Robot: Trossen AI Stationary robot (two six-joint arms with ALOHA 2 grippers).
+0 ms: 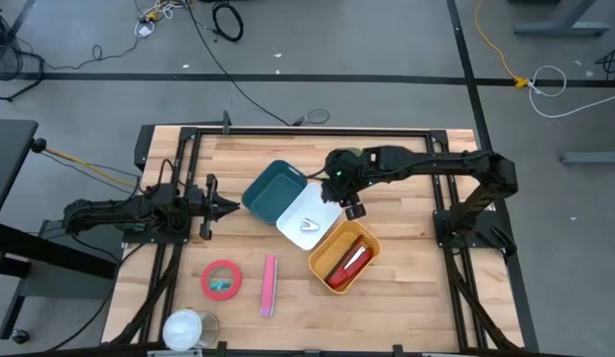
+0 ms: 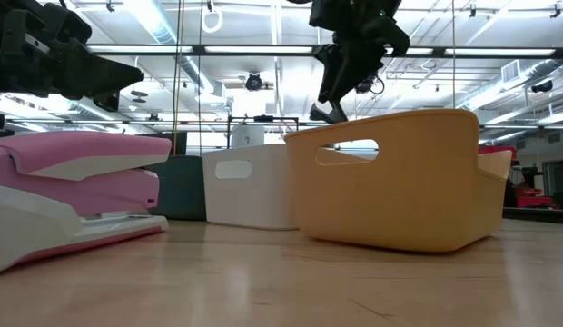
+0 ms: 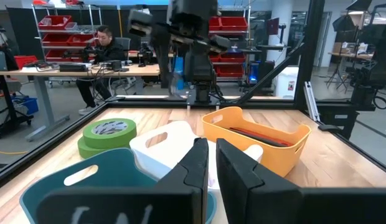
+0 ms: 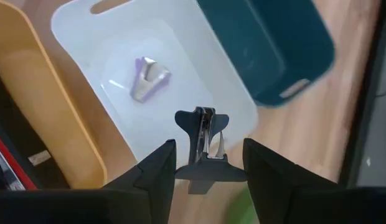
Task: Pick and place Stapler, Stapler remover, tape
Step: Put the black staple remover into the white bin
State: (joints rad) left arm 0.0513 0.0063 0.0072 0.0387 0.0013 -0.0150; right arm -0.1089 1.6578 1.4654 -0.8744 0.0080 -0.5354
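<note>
My right gripper (image 1: 353, 208) hangs over the white bin (image 1: 291, 226), shut on a black staple remover (image 4: 202, 134). A silver staple remover (image 1: 309, 227) lies in the white bin. A red stapler (image 1: 349, 263) lies in the yellow bin (image 1: 322, 260). A pink stapler (image 1: 268, 286) and a red tape roll (image 1: 221, 280) lie on the table near the front. A green tape roll (image 3: 108, 133) lies beyond the teal bin (image 1: 268, 188). My left gripper (image 1: 228, 206) is shut and empty, level, left of the teal bin. My right gripper pinches the black staple remover between its two fingers by the wide grip end (image 4: 184, 172), one finger on each side. The fingers point down from above. The remover is lifted clear above the white bin, its metal claws (image 4: 208, 138) pointing away from the gripper.
The three bins stand touching in a slanted row at the table's middle. A white roll (image 1: 188, 330) lies at the front left. A black frame (image 1: 307, 131) runs around the table. A person (image 3: 104, 59) sits at a desk beyond the table.
</note>
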